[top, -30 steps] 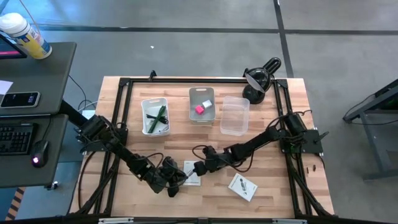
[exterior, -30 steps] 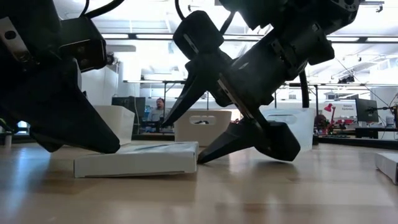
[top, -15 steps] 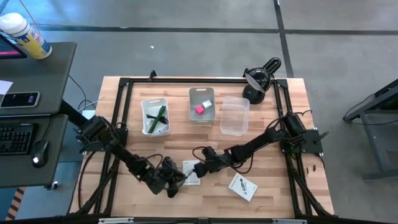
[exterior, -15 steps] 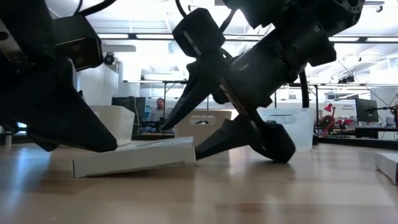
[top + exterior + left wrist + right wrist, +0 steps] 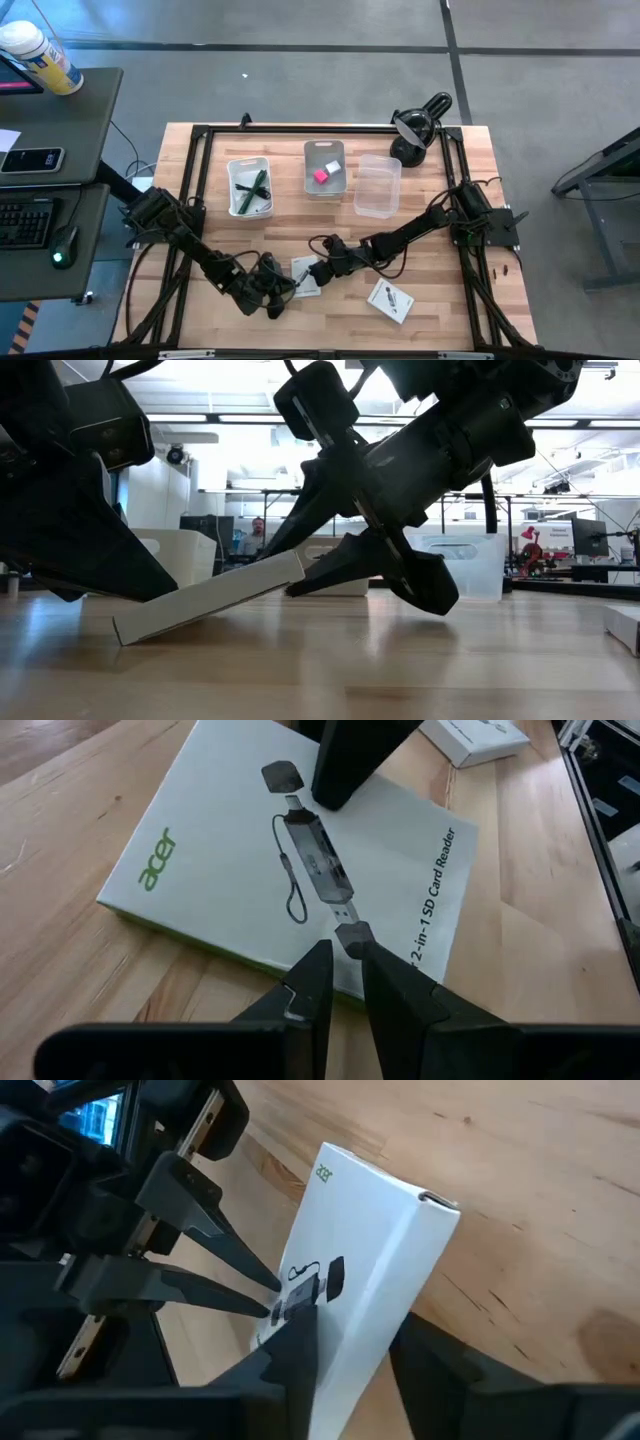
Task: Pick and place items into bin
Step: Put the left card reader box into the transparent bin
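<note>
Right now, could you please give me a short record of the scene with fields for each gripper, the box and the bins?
left gripper: fingers nearly together, tips pressing on the box's near edge
right gripper: fingers astride the box's far edge
box: white flat box, tilted, one edge on the table, other edge lifted
second box: flat on the table, apart
bins: three at the far side; pink block in the middle one

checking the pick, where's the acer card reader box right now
High view: acer card reader box sits front-centre on the table, between left gripper and right gripper, one edge lifted.
</note>
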`<state>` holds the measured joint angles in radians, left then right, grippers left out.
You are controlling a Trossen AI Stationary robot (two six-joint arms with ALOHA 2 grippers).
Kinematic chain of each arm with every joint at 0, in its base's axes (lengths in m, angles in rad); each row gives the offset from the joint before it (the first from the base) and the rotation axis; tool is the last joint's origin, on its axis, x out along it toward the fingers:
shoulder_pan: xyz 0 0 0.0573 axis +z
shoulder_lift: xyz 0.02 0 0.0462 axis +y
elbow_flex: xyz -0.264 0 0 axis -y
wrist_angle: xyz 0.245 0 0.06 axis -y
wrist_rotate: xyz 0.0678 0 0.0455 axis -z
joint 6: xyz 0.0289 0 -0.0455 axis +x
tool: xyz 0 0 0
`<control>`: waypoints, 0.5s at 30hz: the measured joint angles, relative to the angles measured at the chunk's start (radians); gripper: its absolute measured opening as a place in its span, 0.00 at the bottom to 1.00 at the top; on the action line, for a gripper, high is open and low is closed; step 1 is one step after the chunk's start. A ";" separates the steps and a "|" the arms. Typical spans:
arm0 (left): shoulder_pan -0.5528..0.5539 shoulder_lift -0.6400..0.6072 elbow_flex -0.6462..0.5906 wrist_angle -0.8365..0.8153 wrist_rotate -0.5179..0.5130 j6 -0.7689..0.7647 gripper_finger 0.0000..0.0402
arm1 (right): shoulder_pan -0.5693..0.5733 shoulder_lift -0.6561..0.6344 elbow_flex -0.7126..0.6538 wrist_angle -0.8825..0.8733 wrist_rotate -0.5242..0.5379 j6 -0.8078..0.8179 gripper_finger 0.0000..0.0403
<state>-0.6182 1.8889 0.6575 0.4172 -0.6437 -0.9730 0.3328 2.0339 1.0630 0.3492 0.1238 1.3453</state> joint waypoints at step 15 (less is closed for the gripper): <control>0.002 0.003 0.000 0.107 0.021 0.125 0.13 | 0.000 -0.006 0.003 0.012 -0.016 -0.044 0.14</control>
<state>-0.6163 1.8919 0.6571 0.5242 -0.6226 -0.8482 0.3332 2.0281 1.0660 0.3608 0.1083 1.3010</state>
